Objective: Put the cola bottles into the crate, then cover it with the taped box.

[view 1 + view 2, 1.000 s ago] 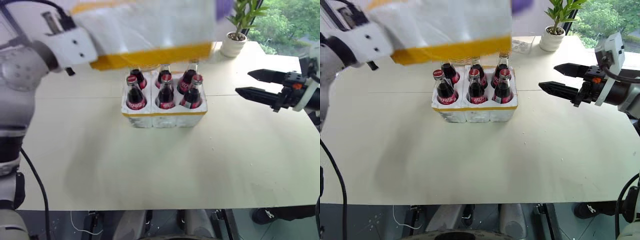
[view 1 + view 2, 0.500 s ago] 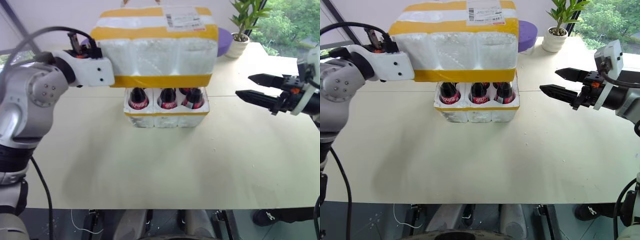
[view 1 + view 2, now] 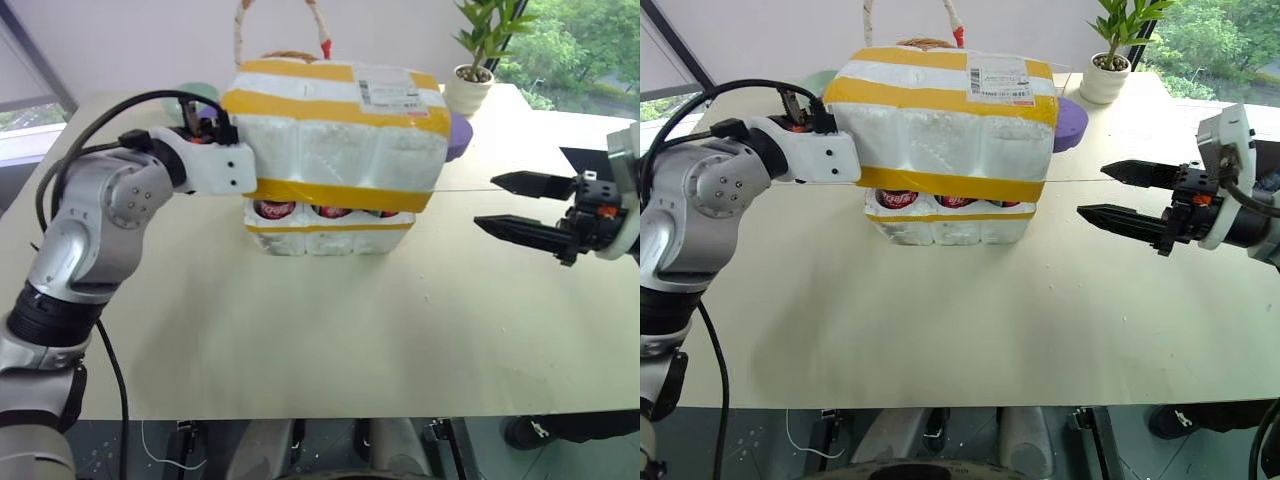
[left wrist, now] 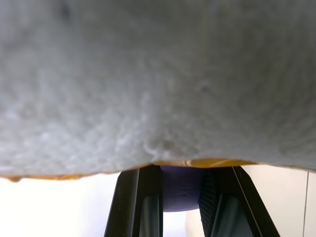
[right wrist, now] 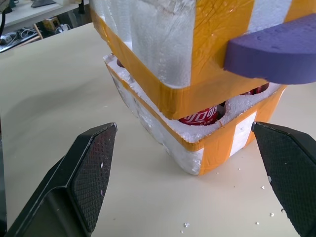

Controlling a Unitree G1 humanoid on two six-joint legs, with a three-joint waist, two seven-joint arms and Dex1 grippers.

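White foam taped box with yellow stripes sits tilted over the cola bottles in the low foam crate mid-tabletop. Left gripper fingers are clamped on its end, steering it. Right gripper waits beside, fingers spread, probably for squaring it.

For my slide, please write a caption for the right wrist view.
Open right pincer faces the taped box hanging over cola bottles in the crate.

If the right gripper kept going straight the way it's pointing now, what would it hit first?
Probably the near corner of the yellow-taped white foam box that hangs just over the low white foam crate. The open right gripper aims at that corner, though depth is uncertain.
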